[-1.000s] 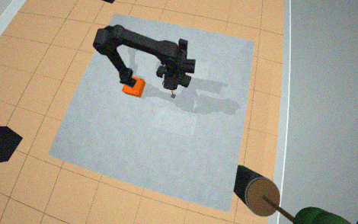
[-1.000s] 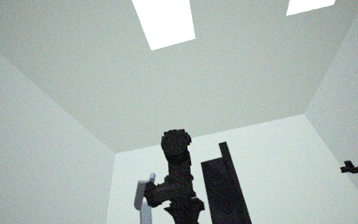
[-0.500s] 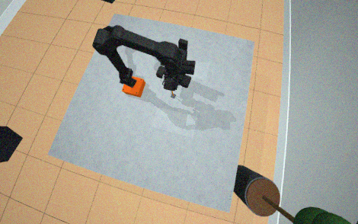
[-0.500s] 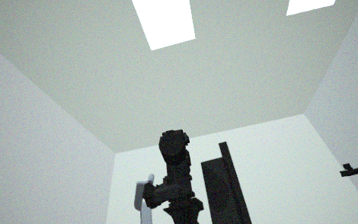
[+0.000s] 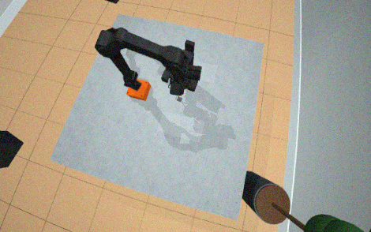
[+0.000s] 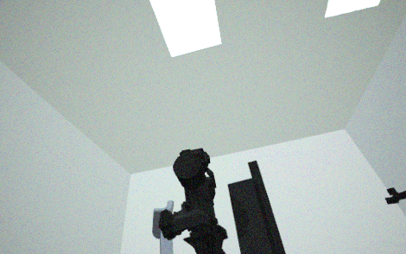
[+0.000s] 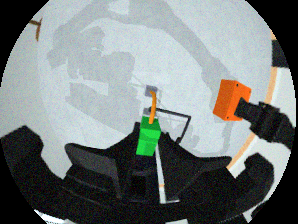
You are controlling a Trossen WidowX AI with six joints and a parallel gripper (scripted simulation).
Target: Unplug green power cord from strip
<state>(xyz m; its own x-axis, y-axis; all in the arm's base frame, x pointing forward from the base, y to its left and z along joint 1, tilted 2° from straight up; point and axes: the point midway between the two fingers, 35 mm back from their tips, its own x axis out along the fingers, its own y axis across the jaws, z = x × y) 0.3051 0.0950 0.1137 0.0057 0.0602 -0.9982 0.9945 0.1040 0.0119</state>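
A bright green plug is between the fingertips of my gripper, which is shut on it. A short orange cord runs from the plug's far end to a small grey block. A pale narrow bar shows beneath the fingers; I cannot tell if it is the power strip. In the top view the arm's hand hides the plug and most of what lies below. Whether the plug is clear of a socket cannot be seen. The exterior view shows the arm and a tall dark post beside it.
A thin black line bends to the right of the plug. The arm's orange base block stands on the grey mat. A potted plant stands beyond the mat's corner.
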